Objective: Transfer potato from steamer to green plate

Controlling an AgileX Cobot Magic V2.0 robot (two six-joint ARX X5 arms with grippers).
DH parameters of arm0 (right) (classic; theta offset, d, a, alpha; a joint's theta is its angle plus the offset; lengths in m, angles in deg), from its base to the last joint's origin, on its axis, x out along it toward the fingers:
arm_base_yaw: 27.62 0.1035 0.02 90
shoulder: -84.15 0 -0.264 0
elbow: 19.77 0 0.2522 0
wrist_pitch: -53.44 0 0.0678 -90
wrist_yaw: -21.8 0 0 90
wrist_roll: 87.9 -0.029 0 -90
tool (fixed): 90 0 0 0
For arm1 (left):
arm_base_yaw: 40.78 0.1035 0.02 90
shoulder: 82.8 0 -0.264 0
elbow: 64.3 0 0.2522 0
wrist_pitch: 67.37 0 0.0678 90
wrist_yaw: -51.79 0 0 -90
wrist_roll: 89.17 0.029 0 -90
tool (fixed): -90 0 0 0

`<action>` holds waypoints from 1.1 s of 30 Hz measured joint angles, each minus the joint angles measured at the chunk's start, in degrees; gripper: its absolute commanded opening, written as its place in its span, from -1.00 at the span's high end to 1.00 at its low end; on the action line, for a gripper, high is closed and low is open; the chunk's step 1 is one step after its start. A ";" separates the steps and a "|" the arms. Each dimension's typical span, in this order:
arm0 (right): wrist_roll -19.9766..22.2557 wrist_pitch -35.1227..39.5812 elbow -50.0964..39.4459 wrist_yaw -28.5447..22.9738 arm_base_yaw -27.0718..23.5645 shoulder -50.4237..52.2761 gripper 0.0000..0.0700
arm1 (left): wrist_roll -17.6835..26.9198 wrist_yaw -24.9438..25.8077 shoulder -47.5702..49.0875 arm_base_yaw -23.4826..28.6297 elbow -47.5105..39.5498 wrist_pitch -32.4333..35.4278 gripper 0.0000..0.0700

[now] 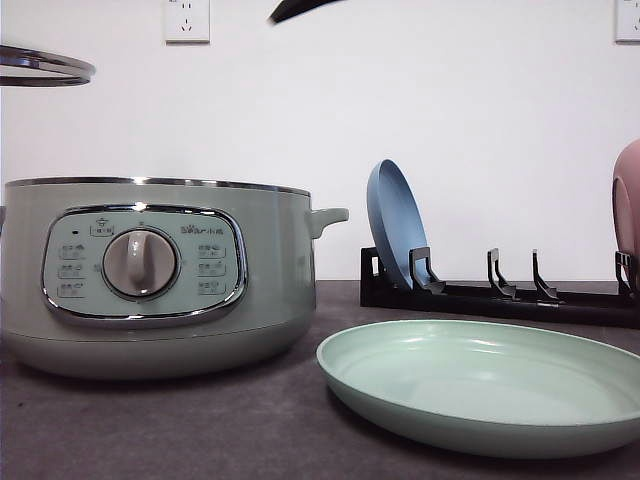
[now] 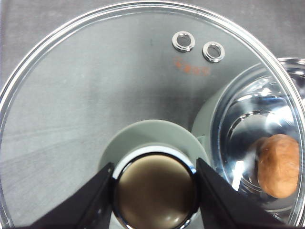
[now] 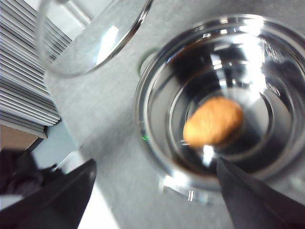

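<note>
The steamer (image 1: 150,270) stands at the table's left with its lid off. The orange-brown potato (image 3: 213,121) lies on the steamer's shiny metal floor (image 3: 267,109); it also shows through the glass as the potato (image 2: 279,164). My left gripper (image 2: 155,191) is shut on the knob (image 2: 155,193) of the glass lid (image 2: 95,95), held up and off to the side of the pot; the lid's rim (image 1: 45,68) hangs at the upper left. My right gripper (image 3: 157,191) is open above the pot, nothing between its fingers. The green plate (image 1: 480,385) lies flat at the front right.
A black dish rack (image 1: 500,295) behind the green plate holds an upright blue plate (image 1: 395,220) and a pink plate (image 1: 627,200) at the right edge. A dark arm part (image 1: 295,9) pokes in at the top. A white wall closes the back.
</note>
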 measured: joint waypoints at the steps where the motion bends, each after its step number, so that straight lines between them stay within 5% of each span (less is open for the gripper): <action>1: -0.03 -0.48 1.83 -0.21 0.09 -2.02 -0.58 | 0.00 0.01 0.00 0.15 0.01 0.00 1.00; 12: -1.36 -1.06 13.71 -5.96 2.27 -19.40 -0.58 | 0.00 0.01 0.00 0.65 0.00 0.00 1.00; 25: -2.91 -0.63 14.27 -16.22 4.44 -27.08 -0.62 | 0.02 0.01 0.00 0.65 0.01 0.00 1.00; 33: -2.98 -0.23 14.27 -17.69 5.53 -29.13 -0.62 | 0.02 0.03 0.00 0.65 0.00 -0.01 1.00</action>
